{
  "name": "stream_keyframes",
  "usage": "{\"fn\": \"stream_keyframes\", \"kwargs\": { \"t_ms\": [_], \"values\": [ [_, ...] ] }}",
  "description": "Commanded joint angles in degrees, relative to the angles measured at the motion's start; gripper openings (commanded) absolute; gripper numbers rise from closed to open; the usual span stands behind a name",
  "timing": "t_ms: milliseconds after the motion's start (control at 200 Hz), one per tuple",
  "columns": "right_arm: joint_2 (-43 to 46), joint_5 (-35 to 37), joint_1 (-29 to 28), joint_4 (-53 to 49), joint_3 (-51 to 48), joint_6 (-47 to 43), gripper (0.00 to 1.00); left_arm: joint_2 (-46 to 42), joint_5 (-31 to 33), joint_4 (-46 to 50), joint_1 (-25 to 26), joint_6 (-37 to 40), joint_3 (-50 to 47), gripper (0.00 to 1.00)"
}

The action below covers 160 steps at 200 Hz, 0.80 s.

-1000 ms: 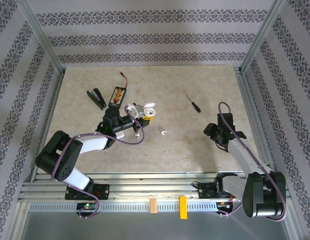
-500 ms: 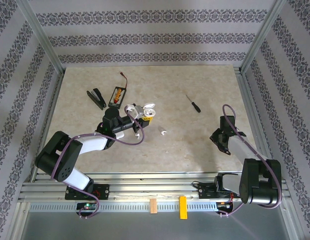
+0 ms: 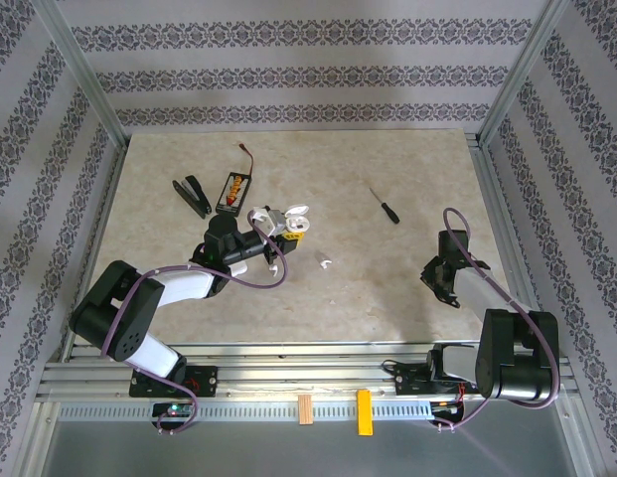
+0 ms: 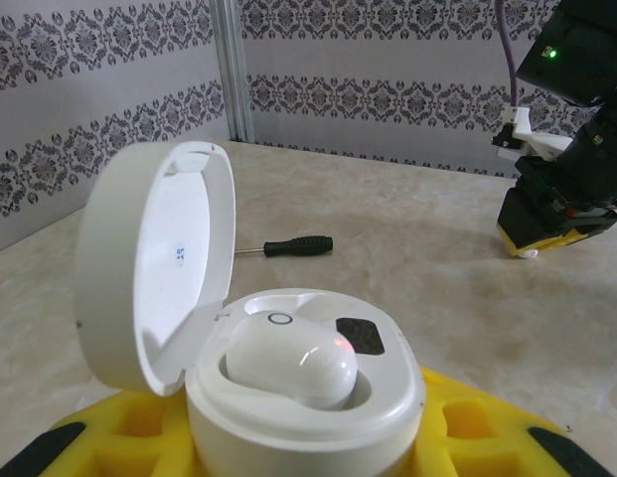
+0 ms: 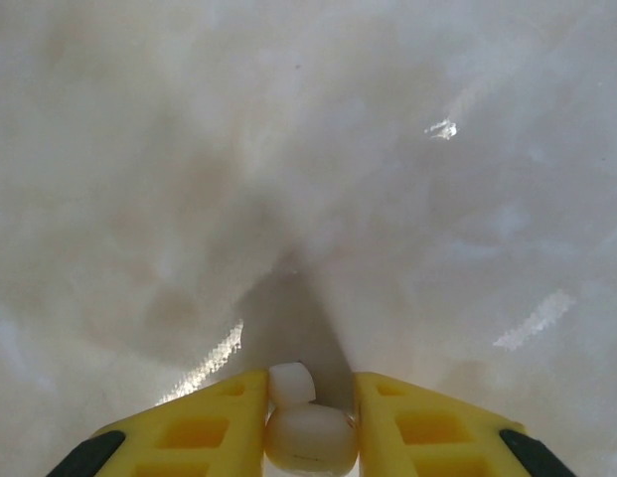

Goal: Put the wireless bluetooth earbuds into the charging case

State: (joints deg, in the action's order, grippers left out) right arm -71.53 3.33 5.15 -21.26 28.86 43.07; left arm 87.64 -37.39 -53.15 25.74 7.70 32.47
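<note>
Pinching one earbud (image 5: 308, 437) between its yellow fingers (image 5: 214, 417), the right gripper (image 5: 310, 386) hangs low over the table (image 5: 407, 179). The bud sits deep between the narrow jaws, small end toward the tips. The left gripper (image 3: 291, 229) is clamped on the charging case (image 4: 298, 407), lid (image 4: 159, 268) tilted back, a second earbud (image 4: 288, 363) seated inside. A small white piece (image 3: 325, 262) lies loose on the table just beside it.

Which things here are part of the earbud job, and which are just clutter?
Job: charging case, open in left gripper; seated earbud; held earbud in right gripper; loose white piece.
Lying about: screwdriver, battery holder, black tool.
</note>
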Motion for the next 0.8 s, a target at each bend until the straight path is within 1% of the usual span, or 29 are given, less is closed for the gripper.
{"fn": "stream_keyframes", "kwargs": {
  "t_ms": [0, 125, 195, 300, 455, 665, 794],
  "values": [
    [-1.7, -3.3, -0.3, 0.7, 0.5, -2.7, 0.26, -1.1, 0.3, 1.2, -0.8, 0.7, 0.7, 0.24],
    [-1.4, -3.4, -3.6, -0.4, 2.2, -5.3, 0.27, -1.1, 0.8, 0.2, -1.5, -0.5, 0.3, 0.24],
    [-1.4, -5.2, -6.2, -0.1, 3.0, -6.5, 0.27, -1.1, 0.6, 0.0, -2.3, -1.3, 0.3, 0.24],
    [-2.3, -7.4, -11.2, -0.2, 4.7, -8.6, 0.27, -1.4, 0.3, 0.0, -3.4, -1.8, 0.2, 0.24],
    [-4.5, -6.8, -19.6, -0.9, 8.2, -10.2, 0.27, -2.0, 0.2, -0.1, -4.4, -1.9, 0.0, 0.24],
    [-11.7, -6.8, -30.6, -0.5, 14.6, -10.8, 0.29, -2.6, 0.4, -0.4, -4.8, -2.0, -0.7, 0.24],
    [-16.8, -6.4, -34.7, -0.1, 17.3, -11.0, 0.30, -3.3, 0.7, -0.4, -5.0, -1.9, -1.4, 0.24]
  ]
}}
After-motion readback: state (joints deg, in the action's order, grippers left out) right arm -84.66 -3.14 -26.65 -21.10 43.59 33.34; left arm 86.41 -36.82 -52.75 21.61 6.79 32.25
